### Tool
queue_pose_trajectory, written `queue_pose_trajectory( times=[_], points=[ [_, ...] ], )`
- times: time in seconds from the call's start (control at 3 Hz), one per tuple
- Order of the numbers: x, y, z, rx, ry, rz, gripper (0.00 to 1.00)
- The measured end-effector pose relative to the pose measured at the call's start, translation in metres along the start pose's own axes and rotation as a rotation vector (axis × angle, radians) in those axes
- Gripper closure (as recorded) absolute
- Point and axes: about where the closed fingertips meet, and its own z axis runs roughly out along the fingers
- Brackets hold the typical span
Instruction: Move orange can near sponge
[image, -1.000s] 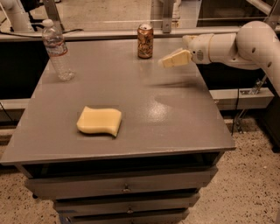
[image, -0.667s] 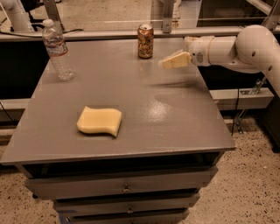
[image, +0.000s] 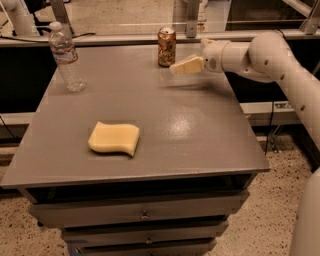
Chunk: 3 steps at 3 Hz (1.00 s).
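The orange can (image: 166, 47) stands upright near the back edge of the grey table (image: 165, 115), with a silver top and pale script. The pale yellow sponge (image: 114, 138) lies flat on the front left part of the table, far from the can. My gripper (image: 176, 68) reaches in from the right on a white arm, with its cream fingers (image: 187, 65) pointing left. Its tip is just right of the can and slightly in front of it, apart from it. Nothing is in the gripper.
A clear plastic water bottle (image: 65, 57) stands at the back left of the table. A rail and metal posts (image: 190, 20) run behind the back edge. Drawers (image: 142, 215) sit under the table front.
The gripper has moved a little to the left, closer to the can. The can, sponge and bottle have not moved.
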Motion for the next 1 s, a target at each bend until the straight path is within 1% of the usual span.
queue_pose_trajectory(
  times=[0.33, 0.67, 1.0],
  points=[
    [-0.001, -0.014, 0.026, 0.005, -0.018, -0.001, 0.0],
    [-0.006, -0.022, 0.056, -0.005, -0.046, 0.005, 0.0],
    [-0.012, -0.021, 0.082, -0.025, -0.066, 0.015, 0.0]
  ],
)
